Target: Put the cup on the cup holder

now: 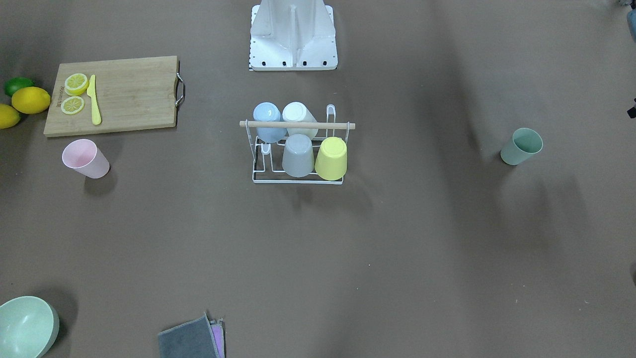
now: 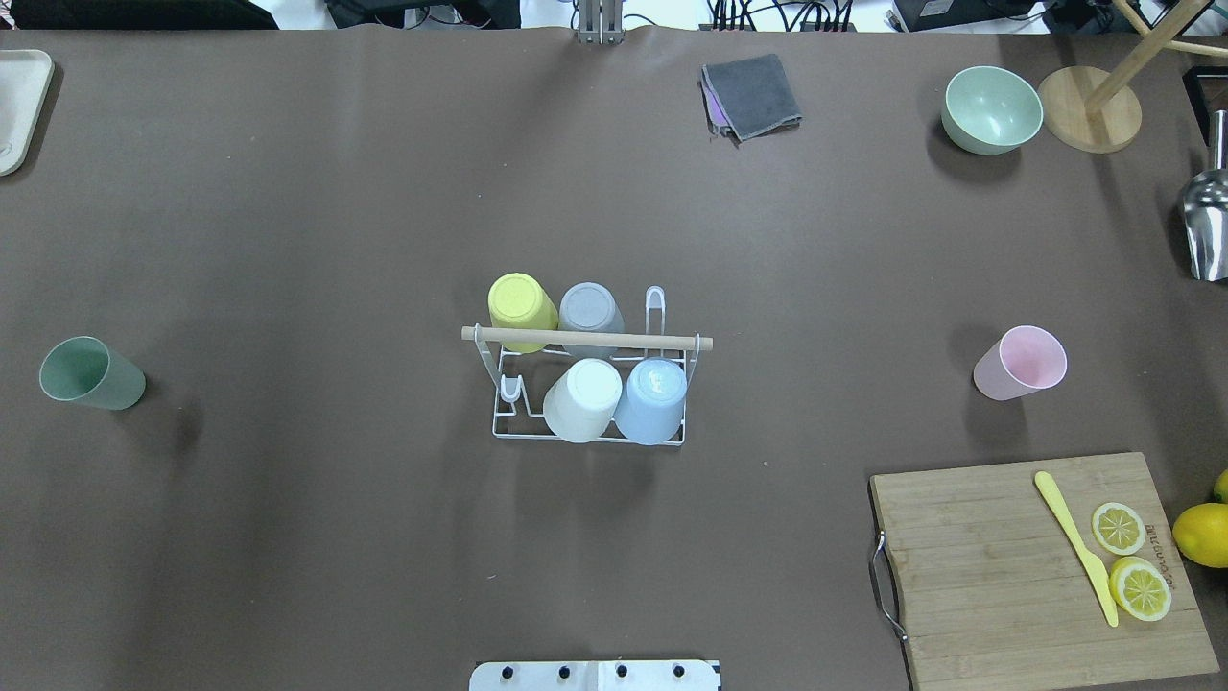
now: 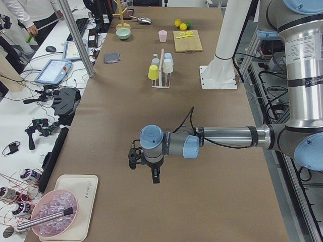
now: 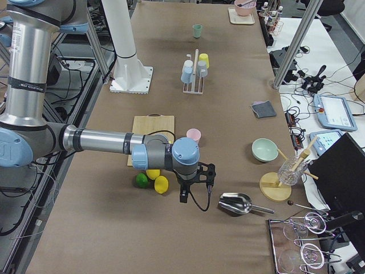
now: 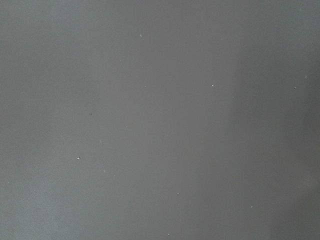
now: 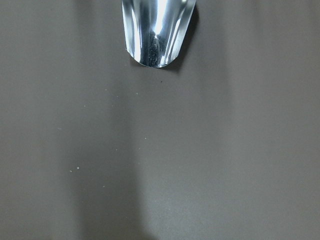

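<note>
The white wire cup holder (image 2: pixel 587 434) with a wooden rod handle (image 2: pixel 585 338) stands mid-table and also shows in the front view (image 1: pixel 298 180). It carries upside-down yellow (image 2: pixel 521 305), grey (image 2: pixel 589 309), white (image 2: pixel 583 398) and blue (image 2: pixel 652 398) cups. A green cup (image 2: pixel 91 372) stands upright far left and a pink cup (image 2: pixel 1022 363) upright at right. My left gripper (image 3: pixel 144 168) hangs over bare table near the left end. My right gripper (image 4: pixel 196 182) hangs near the right end beside a metal scoop (image 4: pixel 235 203). Both are open.
A wooden cutting board (image 2: pixel 1041 566) with lemon slices (image 2: pixel 1139 587) and a yellow knife (image 2: pixel 1076 547) lies front right, whole lemons (image 2: pixel 1202 534) beside it. A green bowl (image 2: pixel 991 108), a folded grey cloth (image 2: pixel 753 94) and a wooden stand (image 2: pixel 1089 120) are at the far edge.
</note>
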`<state>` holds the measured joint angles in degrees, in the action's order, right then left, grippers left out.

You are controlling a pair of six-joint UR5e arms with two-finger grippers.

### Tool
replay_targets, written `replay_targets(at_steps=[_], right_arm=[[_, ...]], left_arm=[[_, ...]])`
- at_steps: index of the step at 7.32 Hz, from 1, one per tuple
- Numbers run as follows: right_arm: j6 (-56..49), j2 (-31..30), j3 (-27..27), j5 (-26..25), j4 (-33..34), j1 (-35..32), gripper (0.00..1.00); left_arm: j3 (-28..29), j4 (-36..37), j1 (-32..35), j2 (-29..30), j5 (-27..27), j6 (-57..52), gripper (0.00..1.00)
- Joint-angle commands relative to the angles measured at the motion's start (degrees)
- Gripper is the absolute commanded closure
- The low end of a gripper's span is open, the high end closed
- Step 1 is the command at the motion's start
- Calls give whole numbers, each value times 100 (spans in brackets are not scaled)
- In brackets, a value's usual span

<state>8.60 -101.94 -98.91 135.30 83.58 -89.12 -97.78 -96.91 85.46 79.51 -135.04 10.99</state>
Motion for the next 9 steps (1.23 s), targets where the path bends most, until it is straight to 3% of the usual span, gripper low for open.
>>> replay_targets(at_steps=[1, 9], right_arm=[[2, -19, -32, -3, 18, 0, 1], [150, 305, -32, 14, 219, 18, 1]], left_arm=[[-13, -3, 32, -119, 4, -201, 3], [-337, -12, 24, -111, 12, -123, 3]])
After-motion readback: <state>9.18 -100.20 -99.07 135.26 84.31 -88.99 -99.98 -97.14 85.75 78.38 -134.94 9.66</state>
